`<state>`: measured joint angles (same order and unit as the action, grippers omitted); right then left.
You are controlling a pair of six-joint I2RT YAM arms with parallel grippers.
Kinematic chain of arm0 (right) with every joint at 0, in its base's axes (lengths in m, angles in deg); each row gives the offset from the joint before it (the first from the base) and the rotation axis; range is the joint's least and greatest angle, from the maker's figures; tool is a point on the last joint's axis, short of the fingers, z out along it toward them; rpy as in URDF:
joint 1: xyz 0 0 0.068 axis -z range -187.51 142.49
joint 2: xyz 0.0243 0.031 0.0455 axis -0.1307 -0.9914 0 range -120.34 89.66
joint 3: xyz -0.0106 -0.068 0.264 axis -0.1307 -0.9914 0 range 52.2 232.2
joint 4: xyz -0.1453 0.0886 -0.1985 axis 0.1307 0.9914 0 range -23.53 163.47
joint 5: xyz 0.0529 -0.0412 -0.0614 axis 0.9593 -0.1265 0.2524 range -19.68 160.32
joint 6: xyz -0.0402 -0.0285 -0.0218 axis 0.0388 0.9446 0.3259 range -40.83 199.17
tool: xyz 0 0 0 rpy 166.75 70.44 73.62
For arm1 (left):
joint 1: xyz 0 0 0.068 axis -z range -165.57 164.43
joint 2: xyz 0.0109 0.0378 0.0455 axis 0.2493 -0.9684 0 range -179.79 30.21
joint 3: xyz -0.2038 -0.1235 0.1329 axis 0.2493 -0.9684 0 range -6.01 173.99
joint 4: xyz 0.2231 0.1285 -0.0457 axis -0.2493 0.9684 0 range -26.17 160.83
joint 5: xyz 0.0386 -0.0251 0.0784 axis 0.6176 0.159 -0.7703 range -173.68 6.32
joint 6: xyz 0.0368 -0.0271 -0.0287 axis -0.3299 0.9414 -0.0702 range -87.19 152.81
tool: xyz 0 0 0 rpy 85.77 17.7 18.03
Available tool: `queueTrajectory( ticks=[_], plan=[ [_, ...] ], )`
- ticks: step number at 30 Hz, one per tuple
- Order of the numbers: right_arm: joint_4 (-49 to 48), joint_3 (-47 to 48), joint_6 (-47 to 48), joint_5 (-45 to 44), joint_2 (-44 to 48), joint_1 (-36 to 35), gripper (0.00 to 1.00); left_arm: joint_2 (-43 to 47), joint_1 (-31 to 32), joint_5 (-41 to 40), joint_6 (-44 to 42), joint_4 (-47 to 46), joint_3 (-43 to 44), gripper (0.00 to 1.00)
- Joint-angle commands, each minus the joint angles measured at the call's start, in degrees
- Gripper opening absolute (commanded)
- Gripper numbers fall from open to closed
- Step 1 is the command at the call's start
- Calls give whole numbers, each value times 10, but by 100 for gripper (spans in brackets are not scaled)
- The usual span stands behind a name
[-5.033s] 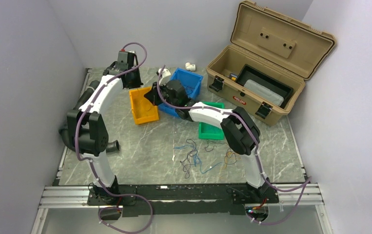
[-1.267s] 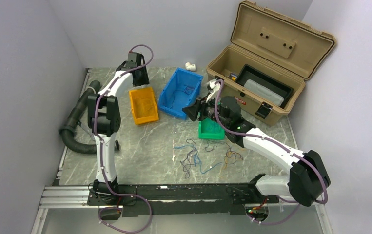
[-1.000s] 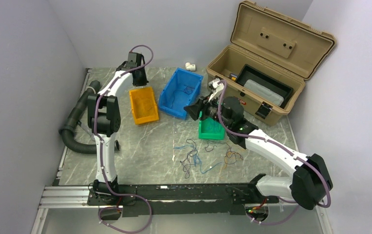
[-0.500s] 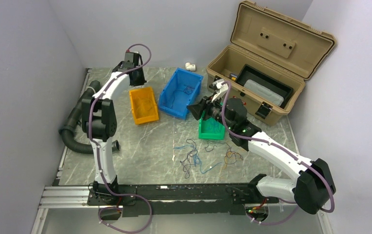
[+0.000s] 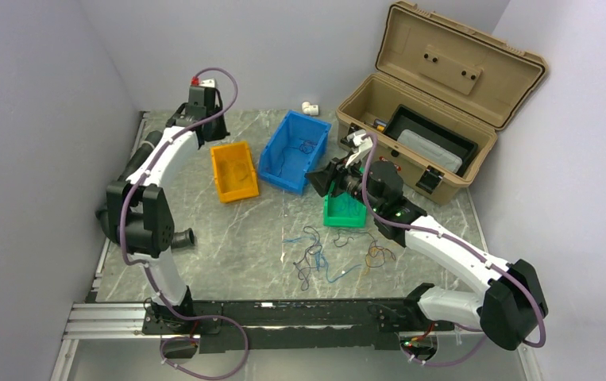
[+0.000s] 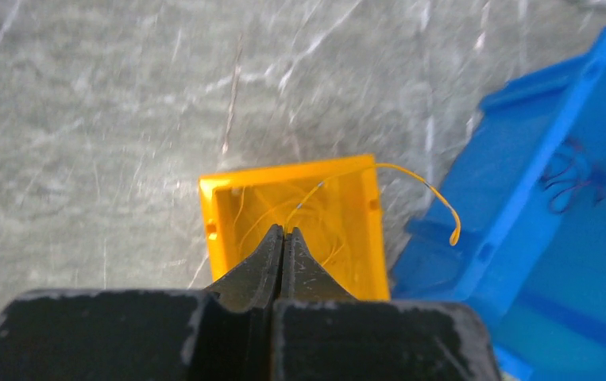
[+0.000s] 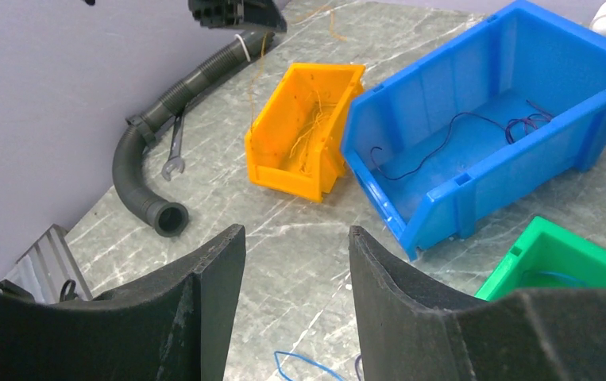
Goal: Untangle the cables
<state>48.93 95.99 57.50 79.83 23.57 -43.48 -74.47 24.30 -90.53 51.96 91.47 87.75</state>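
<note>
A loose tangle of thin cables (image 5: 319, 254) in blue, dark and orange lies on the marble table in front of the arms. My left gripper (image 5: 206, 129) (image 6: 283, 230) hangs above the orange bin (image 5: 221, 171) (image 6: 208, 208), shut on a thin yellow cable (image 6: 411, 176). That cable (image 7: 253, 79) trails down into the bin, where more yellow strands lie. Dark cables (image 7: 522, 123) rest in the blue bin (image 5: 271, 155). My right gripper (image 5: 316, 179) (image 7: 295, 232) is open and holds nothing, by the green bin (image 5: 339, 218), above bare table and a blue cable (image 7: 299, 361).
An open tan toolbox (image 5: 434, 119) stands at the back right. A black corrugated hose (image 5: 121, 214) (image 7: 137, 167) and a wrench (image 7: 174, 151) lie along the left wall. A white pipe fitting (image 5: 309, 107) sits behind the blue bin.
My left gripper is still shut over the orange bin and has barely moved. The right arm has moved up and to the right, and its gripper has opened.
</note>
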Motion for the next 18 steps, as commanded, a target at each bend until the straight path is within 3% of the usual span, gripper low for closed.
queueTrajectory(
  ticks=[1, 6, 18],
  plan=[
    [-19, -6, -5, 9, 18, 2, 53, 27, 5, -35, -17, 17, -52, 0],
    [-21, -6, -10, 14, 17, 3, 53, -6, 9, -56, -27, 44, -56, 0],
    [-6, -9, -1, 3, 33, 3, 53, -173, 47, -120, -60, 124, 97, 0]
  ],
)
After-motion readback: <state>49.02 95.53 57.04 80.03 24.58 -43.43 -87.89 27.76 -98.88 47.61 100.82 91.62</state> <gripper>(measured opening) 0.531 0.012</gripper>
